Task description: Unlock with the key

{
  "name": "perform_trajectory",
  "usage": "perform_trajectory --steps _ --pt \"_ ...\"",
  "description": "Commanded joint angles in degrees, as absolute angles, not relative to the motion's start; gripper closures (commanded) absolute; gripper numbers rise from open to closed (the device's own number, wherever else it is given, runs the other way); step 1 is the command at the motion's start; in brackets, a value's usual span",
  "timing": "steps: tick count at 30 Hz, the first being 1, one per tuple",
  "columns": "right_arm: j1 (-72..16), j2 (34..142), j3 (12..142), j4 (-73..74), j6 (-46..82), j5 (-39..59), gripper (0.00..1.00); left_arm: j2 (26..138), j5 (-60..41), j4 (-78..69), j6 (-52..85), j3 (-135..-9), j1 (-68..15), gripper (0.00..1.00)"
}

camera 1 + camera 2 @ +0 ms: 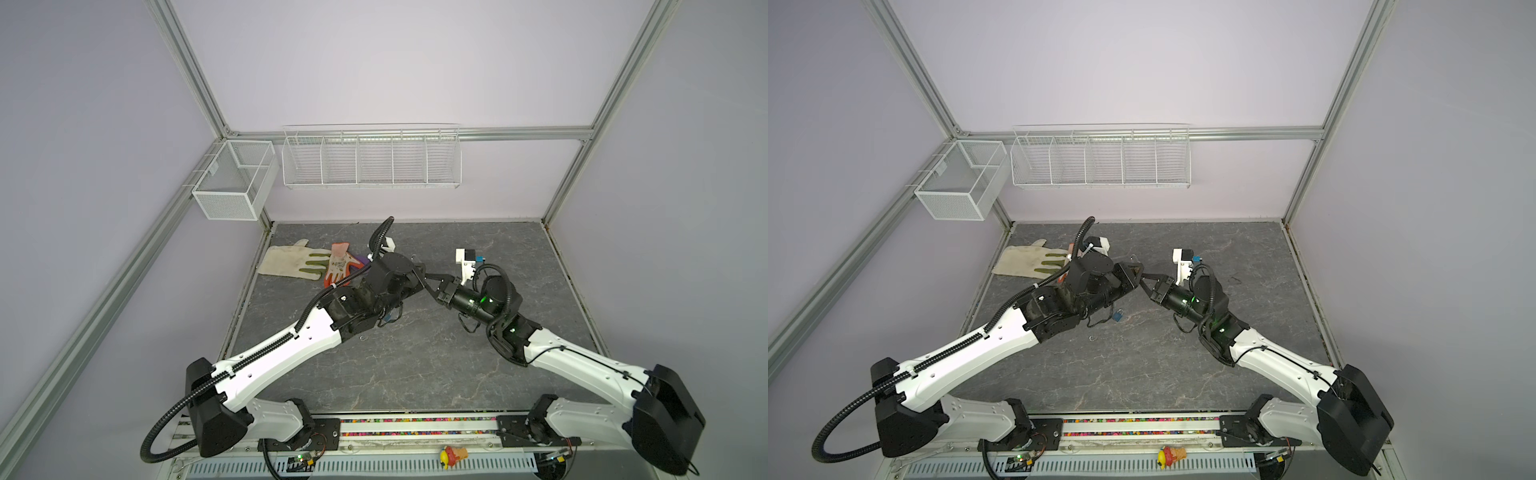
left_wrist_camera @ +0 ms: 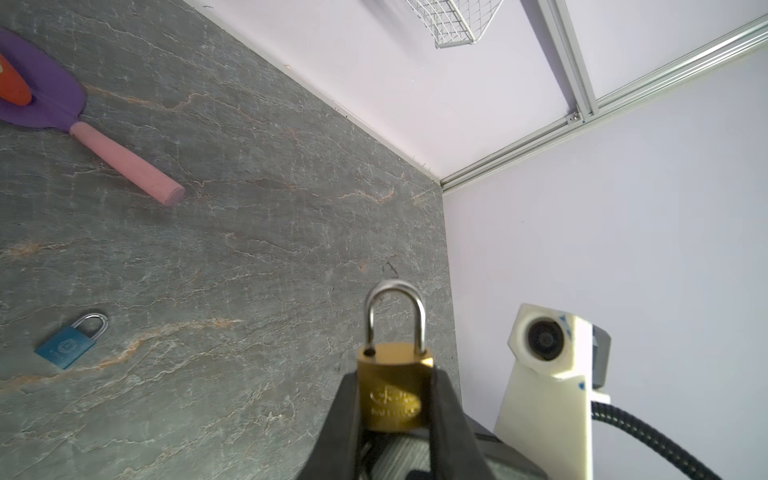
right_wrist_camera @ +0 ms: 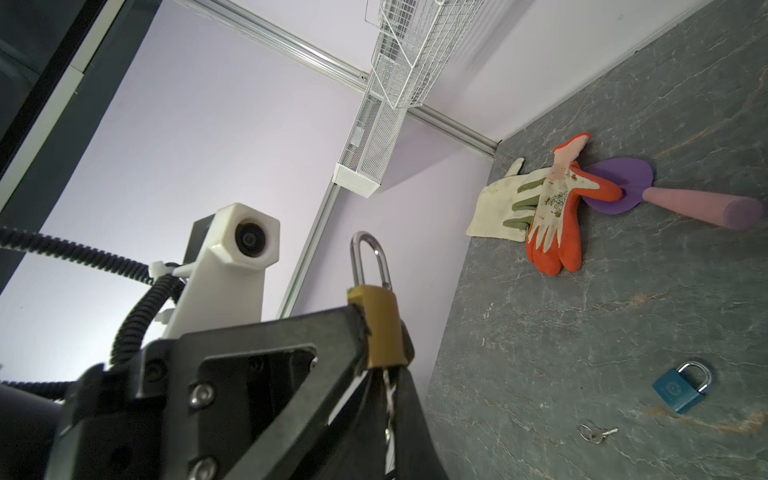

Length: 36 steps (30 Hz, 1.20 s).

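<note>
Brass padlock (image 2: 395,395) clamped in left gripper (image 2: 395,376), raised off worktop (image 2: 208,249); right gripper (image 1: 1145,277) pinches key (image 3: 389,395), blade at padlock's underside.

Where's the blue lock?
The blue padlock lies on the table near the middle in a top view, beside the left arm, a small loose key close by.

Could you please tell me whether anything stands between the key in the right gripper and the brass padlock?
Nothing visible does. The left gripper holds the brass padlock by its sides, and the key in the shut right gripper reaches its underside. The blue padlock lies apart on the table.
</note>
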<state>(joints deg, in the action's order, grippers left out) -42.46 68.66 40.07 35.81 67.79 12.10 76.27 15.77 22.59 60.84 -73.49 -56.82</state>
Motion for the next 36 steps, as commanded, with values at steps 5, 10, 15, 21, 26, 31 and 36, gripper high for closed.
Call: perform_trajectory --steps 5,10,15,21,26,31,36 --pt "-43.7 66.3 44.8 34.6 62.7 15.6 0.94 76.2 9.8 23.7 61.1 -71.5 -58.0 1.00" --pt "-44.6 63.5 48.3 18.6 51.7 12.6 0.82 75.9 14.8 25.4 56.5 -73.5 -57.7 1.00" --pt "-44.6 60.4 51.6 4.6 43.3 10.1 0.66 75.2 19.3 26.1 50.9 -74.0 -57.1 1.00" --pt "-44.3 55.6 56.3 -12.5 33.9 4.5 0.50 73.9 19.6 27.8 41.6 -73.0 -55.8 1.00" --pt "-43.4 55.7 62.2 -25.6 27.8 1.4 0.30 70.7 16.6 23.2 29.2 -67.7 -55.2 1.00" --pt "-42.6 60.1 68.9 -36.5 23.8 0.0 0.20 67.5 8.2 15.4 15.4 -60.0 -55.2 1.00" --pt "-42.4 64.9 73.9 -42.1 21.2 1.0 0.14 66.0 3.1 8.2 9.9 -54.1 -55.3 1.00"
